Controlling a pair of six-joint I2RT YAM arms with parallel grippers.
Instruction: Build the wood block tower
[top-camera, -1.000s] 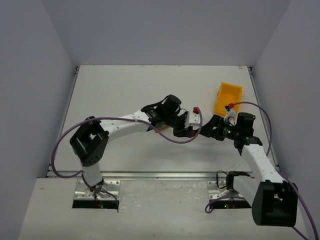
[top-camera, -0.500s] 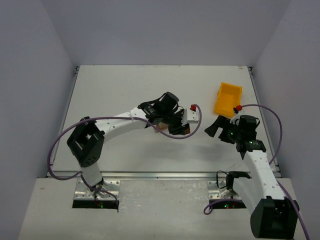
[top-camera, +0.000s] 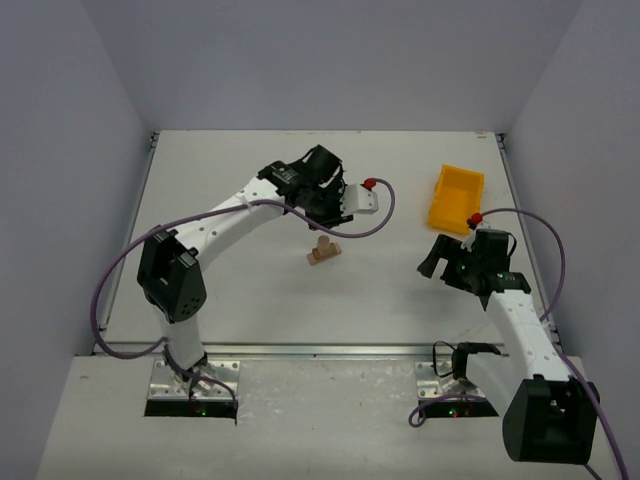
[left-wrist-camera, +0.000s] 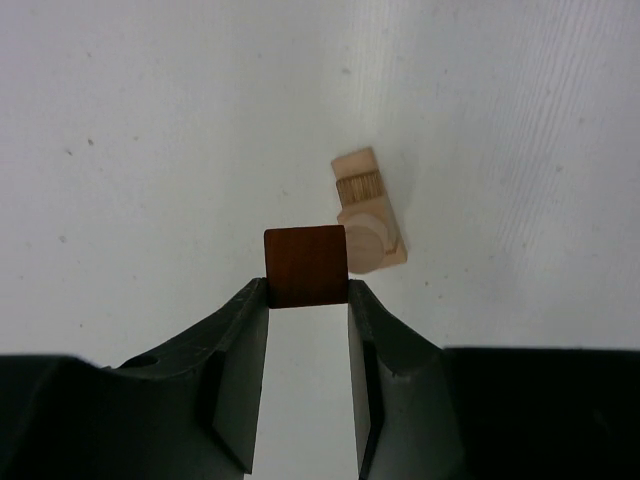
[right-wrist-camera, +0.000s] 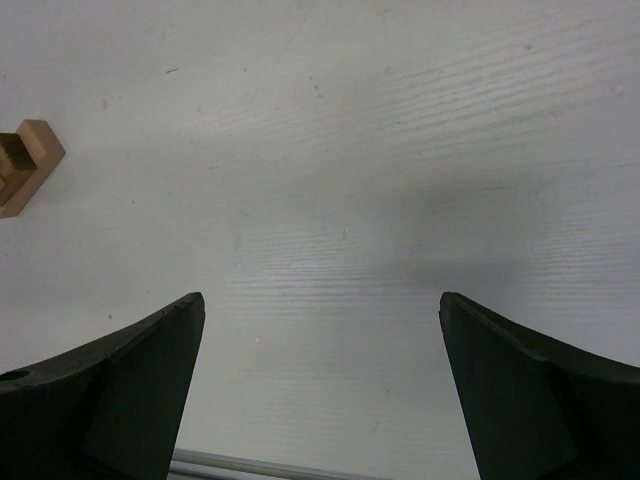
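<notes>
The left gripper (left-wrist-camera: 307, 290) was clenched on a dark reddish-brown block (left-wrist-camera: 306, 266), with the unfinished wood block tower (left-wrist-camera: 372, 212), a pale plank (left-wrist-camera: 355, 163) bearing a small pale piece (left-wrist-camera: 364, 246), just right of its tips, that block apparently yet to be added; the right gripper (right-wrist-camera: 320, 300) gaped empty.

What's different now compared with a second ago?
The left claw, shut on a reddish-brown block, swung away a little to the left and toward the far side, uncovering the small wooden stack. The open right claw drew back slightly to the right. The yellow bin stayed put.
</notes>
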